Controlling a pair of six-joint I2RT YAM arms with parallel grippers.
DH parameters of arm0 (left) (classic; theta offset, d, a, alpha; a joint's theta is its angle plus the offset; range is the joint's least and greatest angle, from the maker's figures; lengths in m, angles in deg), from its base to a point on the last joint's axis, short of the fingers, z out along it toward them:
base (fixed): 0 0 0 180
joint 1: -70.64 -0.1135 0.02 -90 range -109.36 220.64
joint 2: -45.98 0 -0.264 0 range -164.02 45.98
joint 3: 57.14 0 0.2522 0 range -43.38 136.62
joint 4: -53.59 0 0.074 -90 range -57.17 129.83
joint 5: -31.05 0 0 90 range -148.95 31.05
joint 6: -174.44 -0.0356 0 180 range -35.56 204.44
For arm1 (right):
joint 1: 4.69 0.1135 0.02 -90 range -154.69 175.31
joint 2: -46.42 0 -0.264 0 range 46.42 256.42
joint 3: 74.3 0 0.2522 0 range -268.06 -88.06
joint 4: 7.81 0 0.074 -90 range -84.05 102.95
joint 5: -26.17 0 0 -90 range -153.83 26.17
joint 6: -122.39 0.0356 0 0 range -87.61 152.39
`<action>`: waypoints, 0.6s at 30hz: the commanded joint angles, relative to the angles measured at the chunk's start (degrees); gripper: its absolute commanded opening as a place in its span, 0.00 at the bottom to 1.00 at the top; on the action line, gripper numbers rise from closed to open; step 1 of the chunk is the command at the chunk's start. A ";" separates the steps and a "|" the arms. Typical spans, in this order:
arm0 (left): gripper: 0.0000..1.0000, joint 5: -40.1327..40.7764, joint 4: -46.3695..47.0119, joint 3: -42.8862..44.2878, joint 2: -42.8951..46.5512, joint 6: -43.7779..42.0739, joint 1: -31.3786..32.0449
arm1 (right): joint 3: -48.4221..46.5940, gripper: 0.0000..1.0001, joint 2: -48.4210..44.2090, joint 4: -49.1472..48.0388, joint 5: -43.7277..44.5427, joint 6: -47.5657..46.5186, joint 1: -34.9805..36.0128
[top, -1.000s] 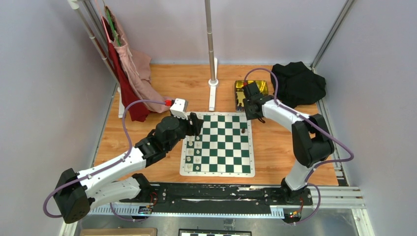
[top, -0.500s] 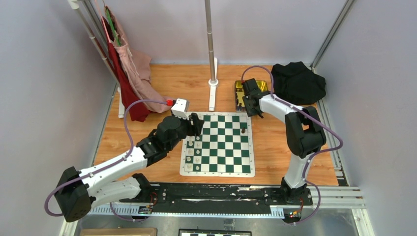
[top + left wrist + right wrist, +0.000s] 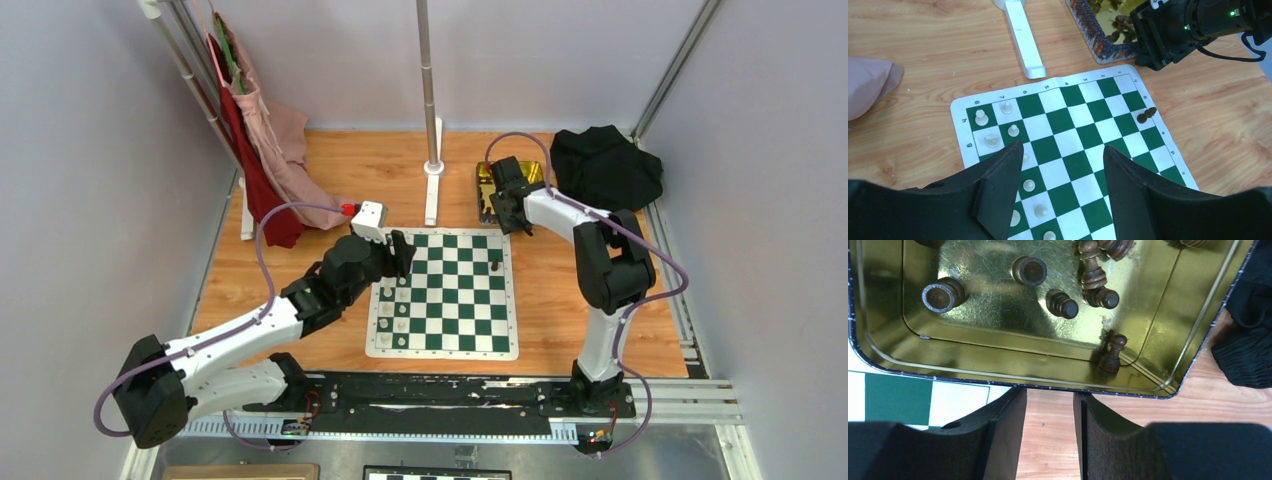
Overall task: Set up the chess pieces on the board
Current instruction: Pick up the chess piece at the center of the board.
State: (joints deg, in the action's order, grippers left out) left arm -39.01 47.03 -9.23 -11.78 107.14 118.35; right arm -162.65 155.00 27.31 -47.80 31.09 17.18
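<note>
Top view: the board [image 3: 460, 300] is lying mid-frame on the table [image 3: 550, 330], with bare wood running along its right and near edges. The left gripper [image 3: 402, 252] is hanging over the board's upper left corner, jaws parted and holding nothing. White pieces [image 3: 386, 310] are standing in the two left columns; one dark piece [image 3: 495, 267] is sitting at the right edge, in the upper half. The right gripper [image 3: 505, 218] is hovering at the near rim of the tin [image 3: 486, 173], just above the board's upper right corner. A pole [image 3: 428, 100] is rising at the back between the arms; a black cloth [image 3: 605, 170] is lying right of the tin.

Left wrist: the two fingers are framing the bottom of the frame, and the wide gap between them is showing squares and some white pieces. The squares between the white pieces and the dark piece are showing bare. That piece seems to be lying on its side in the rightmost column. The tin's corner is sitting at upper right, just off the board.

Right wrist: the tin is filling the upper frame, its near rim just above the fingertips. Dark pieces [image 3: 1063, 302] are lying scattered inside it; one pawn is leaning in the lower right corner. The fingers are standing apart, with wood showing between them and nothing gripped; a board corner is peeking in at lower left.
</note>
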 commanded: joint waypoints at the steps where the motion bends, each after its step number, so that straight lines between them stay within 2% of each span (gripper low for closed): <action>1: 0.65 0.71 1.94 1.53 -0.65 -0.80 0.20 | -2.07 0.44 2.17 -0.75 -1.33 -2.22 -0.94; 12: 0.65 0.88 2.02 1.79 -0.66 -1.01 0.20 | -2.67 0.43 3.97 -1.06 -1.51 -2.84 -1.56; 18: 0.65 0.72 2.03 1.63 -0.33 -0.67 0.20 | -1.79 0.34 3.63 -0.59 -0.99 -1.43 -1.61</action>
State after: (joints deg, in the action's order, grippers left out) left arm -38.99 47.23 -9.21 -12.37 106.96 118.35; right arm -163.79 157.71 26.33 -48.94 29.32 16.48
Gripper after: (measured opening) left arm 0.651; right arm 0.385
